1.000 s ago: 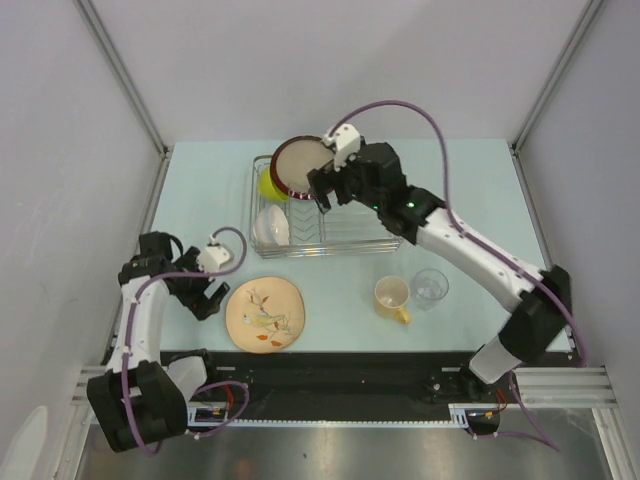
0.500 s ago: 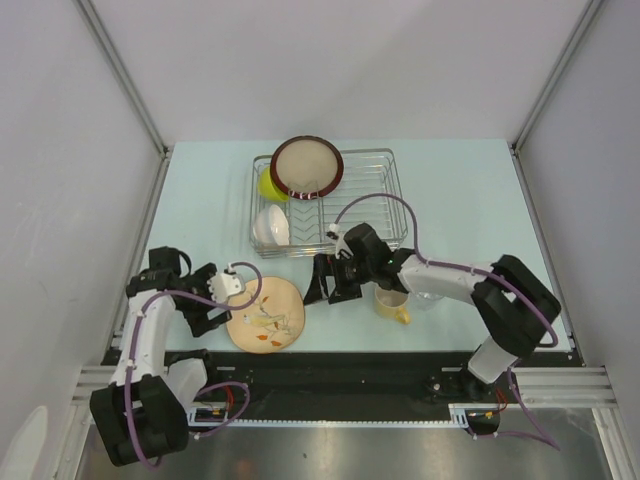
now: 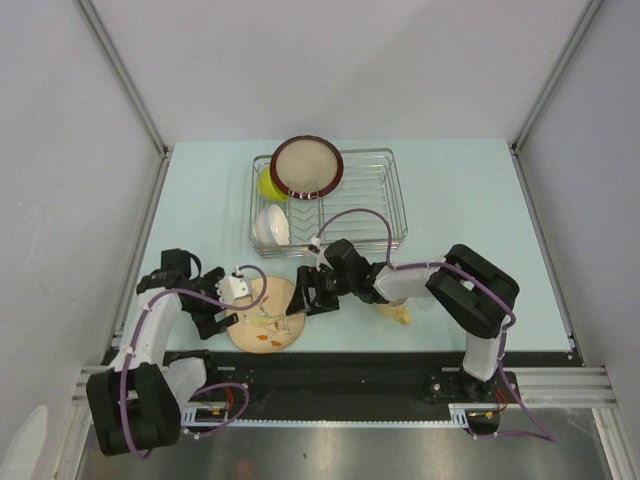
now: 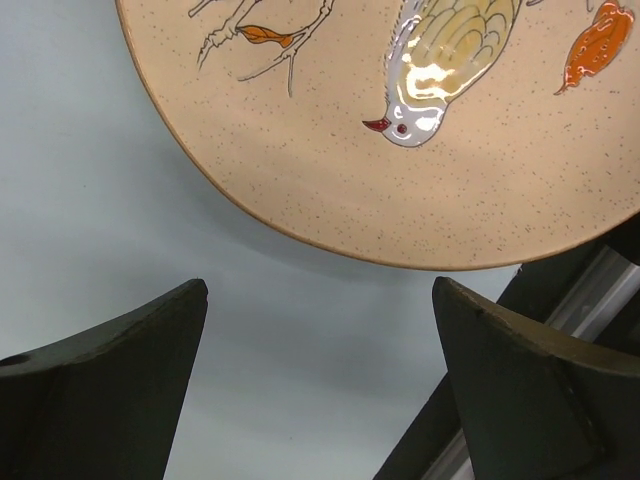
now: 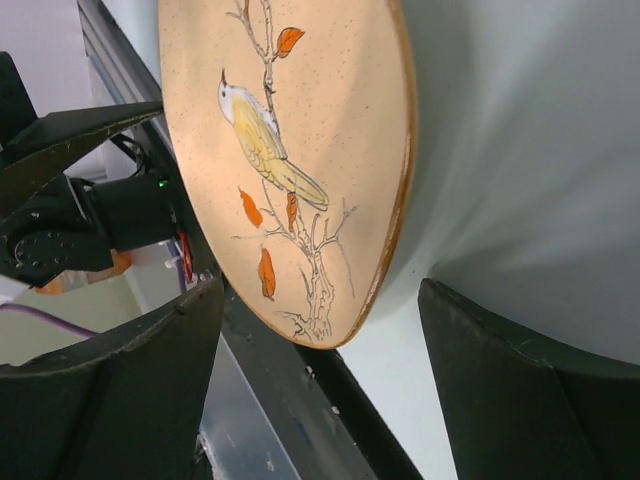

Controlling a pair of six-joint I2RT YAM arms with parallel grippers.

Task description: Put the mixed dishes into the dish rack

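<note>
The dish rack (image 3: 385, 200) holds a red-rimmed plate (image 3: 306, 168) upright at its far-left corner, with a yellow bowl (image 3: 268, 186) and a white bowl (image 3: 270, 228) along its left side. A bird-patterned plate (image 3: 265, 322) lies in front of the rack's near-left corner. The left gripper (image 4: 320, 290) and right gripper (image 5: 320, 290) flank it, jaws spread, gripping nothing.

No text, label, brand, number or sign legible in any view. On the plate (image 4: 450, 150), only a painted bird, bare twigs and orange leaves, without lettering.
</note>
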